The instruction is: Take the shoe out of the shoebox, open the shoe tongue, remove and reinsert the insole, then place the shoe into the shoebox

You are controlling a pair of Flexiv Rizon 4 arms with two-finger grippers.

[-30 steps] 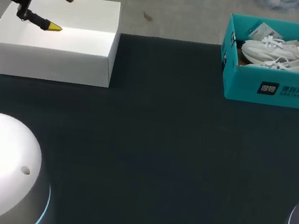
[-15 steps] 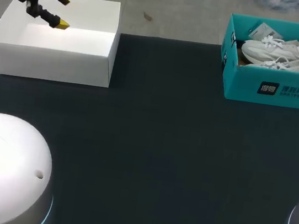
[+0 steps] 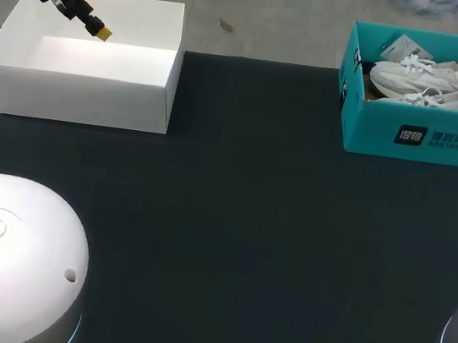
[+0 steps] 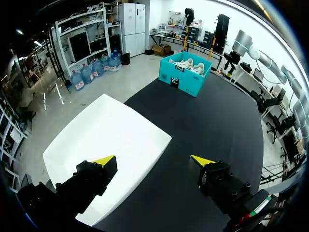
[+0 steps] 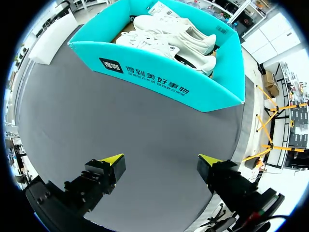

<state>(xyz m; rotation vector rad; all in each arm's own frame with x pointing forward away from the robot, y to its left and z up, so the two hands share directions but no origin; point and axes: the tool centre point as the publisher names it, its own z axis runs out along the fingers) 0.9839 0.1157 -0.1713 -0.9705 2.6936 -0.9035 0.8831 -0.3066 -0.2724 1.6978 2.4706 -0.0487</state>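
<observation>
Head view: left fingers (image 3: 102, 32) hang over the white box (image 3: 79, 82), angled down, spread, empty. Right fingers (image 5: 113, 162), released, hover above the worktop (image 5: 120, 116) facing the shoebox (image 5: 159, 84).

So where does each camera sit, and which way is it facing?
Head view: above and behind, looking down on the table; left gripper shows by the white box.
Left wrist view: on that wrist, facing over the white box toward the shoebox; left gripper shows, open.
Right wrist view: on that wrist, facing the shoebox and shoes; right gripper shows, open.
All three share the shoebox.
</observation>
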